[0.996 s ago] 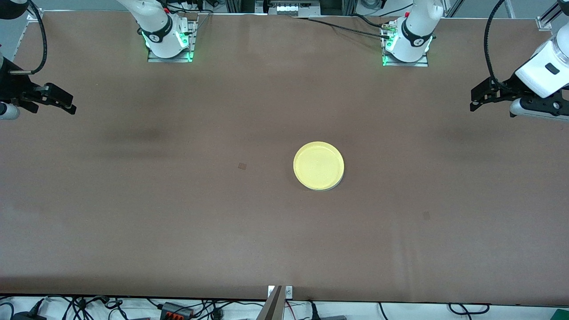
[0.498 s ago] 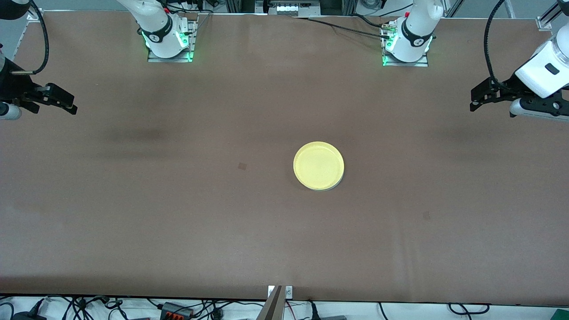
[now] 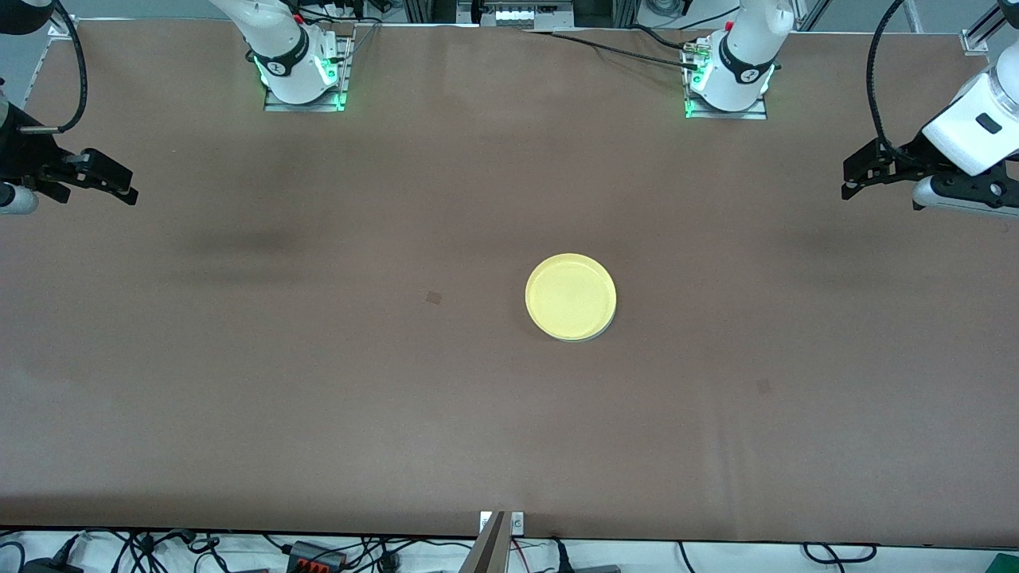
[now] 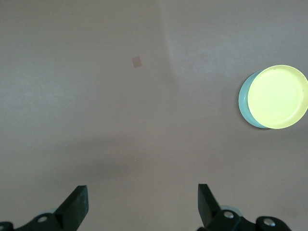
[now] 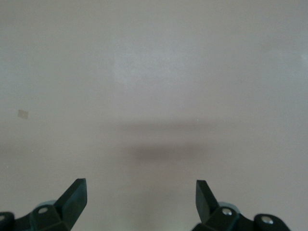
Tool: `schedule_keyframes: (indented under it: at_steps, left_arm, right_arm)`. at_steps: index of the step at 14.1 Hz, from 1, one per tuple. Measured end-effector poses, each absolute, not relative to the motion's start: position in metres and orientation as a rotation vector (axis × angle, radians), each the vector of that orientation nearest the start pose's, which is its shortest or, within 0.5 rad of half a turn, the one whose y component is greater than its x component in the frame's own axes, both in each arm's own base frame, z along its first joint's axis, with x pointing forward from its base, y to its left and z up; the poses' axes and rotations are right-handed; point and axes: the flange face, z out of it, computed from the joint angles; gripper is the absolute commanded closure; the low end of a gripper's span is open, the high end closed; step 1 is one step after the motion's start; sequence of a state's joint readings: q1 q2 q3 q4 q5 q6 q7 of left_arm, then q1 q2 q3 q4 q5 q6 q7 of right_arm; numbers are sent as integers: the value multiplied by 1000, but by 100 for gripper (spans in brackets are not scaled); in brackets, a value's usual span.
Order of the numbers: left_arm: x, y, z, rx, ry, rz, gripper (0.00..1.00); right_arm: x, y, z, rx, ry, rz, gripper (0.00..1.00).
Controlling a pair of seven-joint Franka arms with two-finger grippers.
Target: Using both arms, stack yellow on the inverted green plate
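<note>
The yellow plate lies near the table's middle, on top of the green plate, whose rim peeks out at the edge nearer the front camera. In the left wrist view the yellow plate sits on the green plate, a sliver of which shows. My left gripper hangs open and empty over the left arm's end of the table. My right gripper hangs open and empty over the right arm's end. Both are well away from the plates.
A small dark patch marks the brown tablecloth beside the plates, toward the right arm's end. The two arm bases stand along the edge farthest from the front camera.
</note>
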State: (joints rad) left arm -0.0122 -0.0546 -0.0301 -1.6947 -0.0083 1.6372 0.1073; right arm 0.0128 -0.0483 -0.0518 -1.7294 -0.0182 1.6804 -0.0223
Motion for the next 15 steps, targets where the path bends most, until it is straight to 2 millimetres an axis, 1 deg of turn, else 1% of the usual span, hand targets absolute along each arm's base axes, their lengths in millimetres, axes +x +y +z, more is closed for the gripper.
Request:
schedule_keyframes:
  at_steps: [6,15]
  left_arm:
    - [541,-34,601,-3137,261,5,0]
    - [541,-34,601,-3137,262,5,0]
  right_arm:
    - [545,-24,585,-3158,25,2,0]
    - [545,-27,586,-3158,32,1,0]
